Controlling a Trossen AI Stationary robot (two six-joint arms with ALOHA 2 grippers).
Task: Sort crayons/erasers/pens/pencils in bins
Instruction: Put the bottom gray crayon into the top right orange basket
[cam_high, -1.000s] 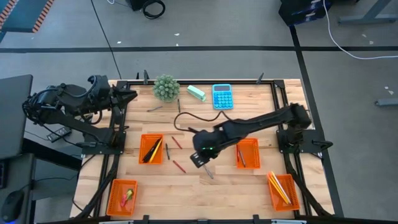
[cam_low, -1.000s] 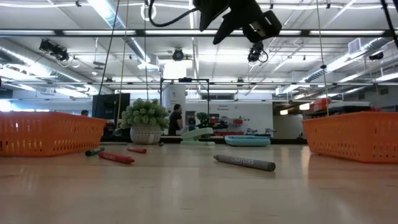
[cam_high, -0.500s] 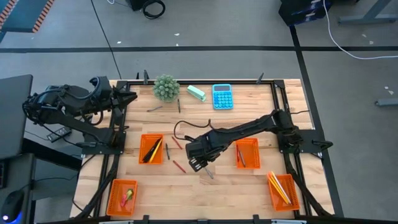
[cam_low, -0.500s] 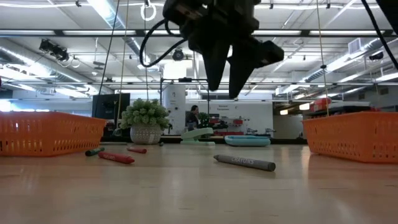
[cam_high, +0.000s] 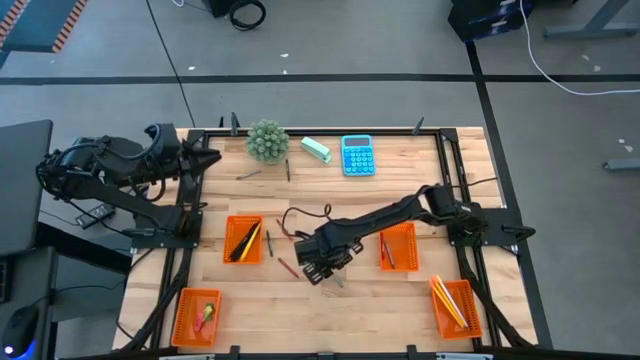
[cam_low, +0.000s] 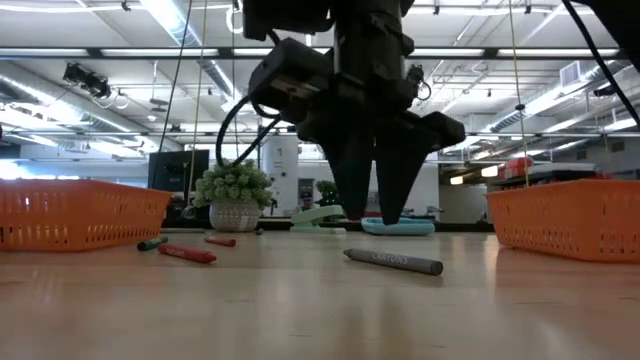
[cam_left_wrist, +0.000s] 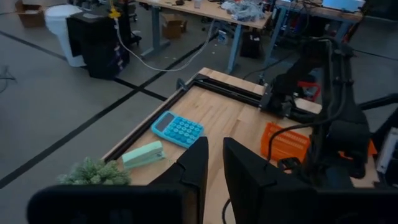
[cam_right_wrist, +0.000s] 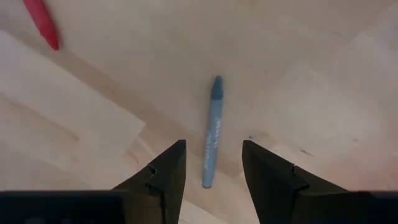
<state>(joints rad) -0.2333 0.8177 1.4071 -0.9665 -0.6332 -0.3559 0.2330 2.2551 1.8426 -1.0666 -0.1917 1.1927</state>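
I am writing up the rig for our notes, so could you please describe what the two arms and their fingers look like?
Both arms are dark, jointed and slender. The left gripper ends in two flat, black, blade-like fingers. The right gripper has two matching dark fingers with angular stepped pads, tapering to points in the low view. A black cable loops beside the right arm's wrist.

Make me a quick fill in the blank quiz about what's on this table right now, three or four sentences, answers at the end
The right tool hangs with its fingers ____ above a grey-blue crayon.
That crayon lies flat on the ____.
The number of orange bins on the table is ____.
Beside the blue calculator at the far edge lies a mint-green ____.

Missing words: open; table; four; stapler
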